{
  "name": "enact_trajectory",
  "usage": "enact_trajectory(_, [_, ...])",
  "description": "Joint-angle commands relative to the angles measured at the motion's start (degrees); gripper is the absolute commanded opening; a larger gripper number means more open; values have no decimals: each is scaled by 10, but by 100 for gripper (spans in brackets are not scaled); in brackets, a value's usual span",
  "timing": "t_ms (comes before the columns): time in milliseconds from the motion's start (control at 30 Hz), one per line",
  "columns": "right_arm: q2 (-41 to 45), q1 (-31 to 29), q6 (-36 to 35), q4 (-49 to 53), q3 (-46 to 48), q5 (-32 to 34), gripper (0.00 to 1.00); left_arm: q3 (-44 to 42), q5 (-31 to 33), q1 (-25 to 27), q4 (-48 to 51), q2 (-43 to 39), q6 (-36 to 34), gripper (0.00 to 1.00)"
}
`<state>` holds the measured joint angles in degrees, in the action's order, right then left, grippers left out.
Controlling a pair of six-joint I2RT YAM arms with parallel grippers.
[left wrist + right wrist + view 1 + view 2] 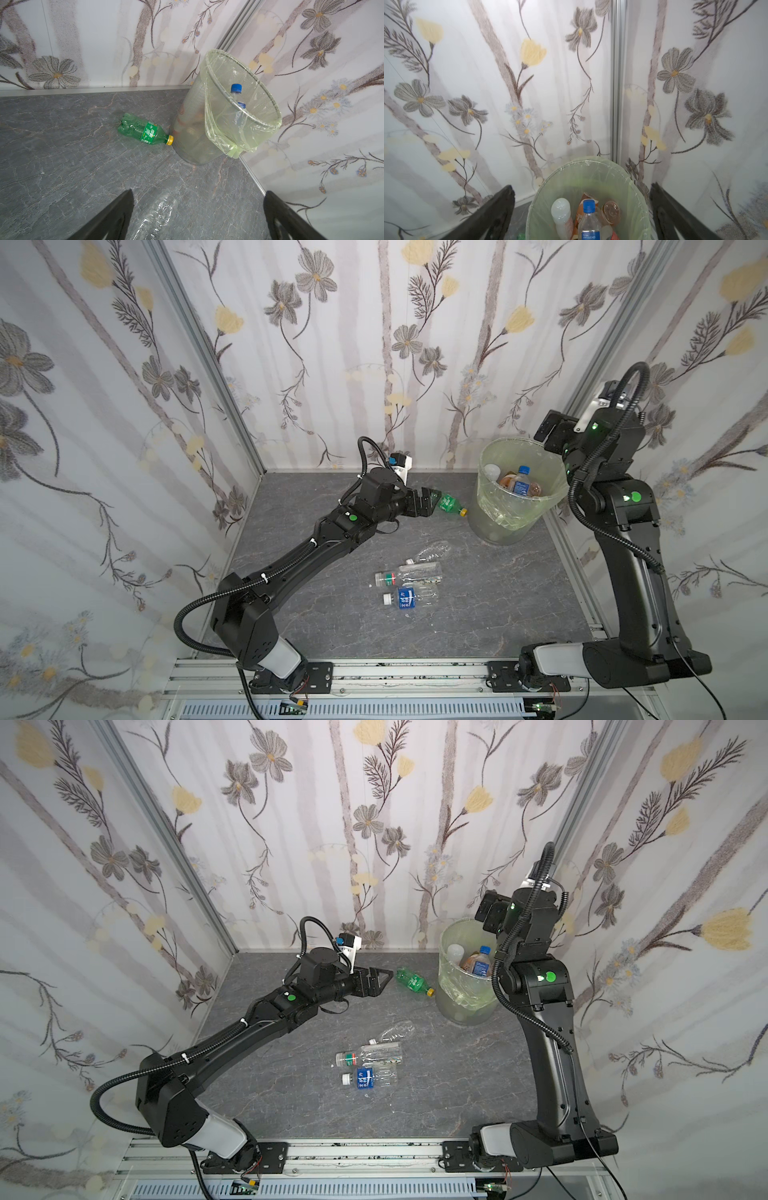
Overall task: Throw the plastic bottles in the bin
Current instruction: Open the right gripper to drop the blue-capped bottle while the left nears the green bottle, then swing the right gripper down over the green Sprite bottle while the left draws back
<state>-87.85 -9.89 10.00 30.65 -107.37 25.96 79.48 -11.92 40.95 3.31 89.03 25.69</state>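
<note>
Bin (pixel 498 526): far right corner, close to both walls (pixel 415 364), bottles (pixel 521 483) inside. Green bottle (pixel 451 502): lying, cap touching bin's base; three clear bottles (pixel 415 571) mid-scene, open tabletop (pixel 478 614) around. Left gripper (pixel 198 191), right gripper (pixel 581 185): jaws spread, empty.

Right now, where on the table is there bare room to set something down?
Bare tabletop lies between the three clear bottles and the right arm, and along the front rail. Crowded: the centre cluster, and the back where the green bottle lies cap-first at the bin.
</note>
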Motion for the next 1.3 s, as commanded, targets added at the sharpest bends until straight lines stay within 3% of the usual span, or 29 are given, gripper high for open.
enact_trajectory(0, [5, -3, 5, 1, 19, -17, 100, 6, 6, 2, -13, 4, 1, 100])
enact_trajectory(167, [2, -18, 2, 1, 35, -43, 100, -3, 9, 2, -13, -1, 1, 100])
enact_trajectory(467, [-32, -106, -9, -10, 65, -30, 100, -46, 15, -8, -23, -36, 9, 100])
enact_trajectory(600, [-83, -136, -2, -12, 67, -38, 100, -130, 26, -32, -72, -94, 33, 100])
enact_trajectory(833, [-178, -185, -2, -14, 58, -18, 100, -265, -29, -112, -177, -183, 108, 100])
enact_trajectory(1100, [-319, -204, -10, 36, 1, 10, 100, -318, -75, -162, -197, -175, 152, 100])
enact_trajectory(1267, [-384, -202, -19, 42, -23, 20, 100, -326, -89, -165, -202, -148, 165, 100])
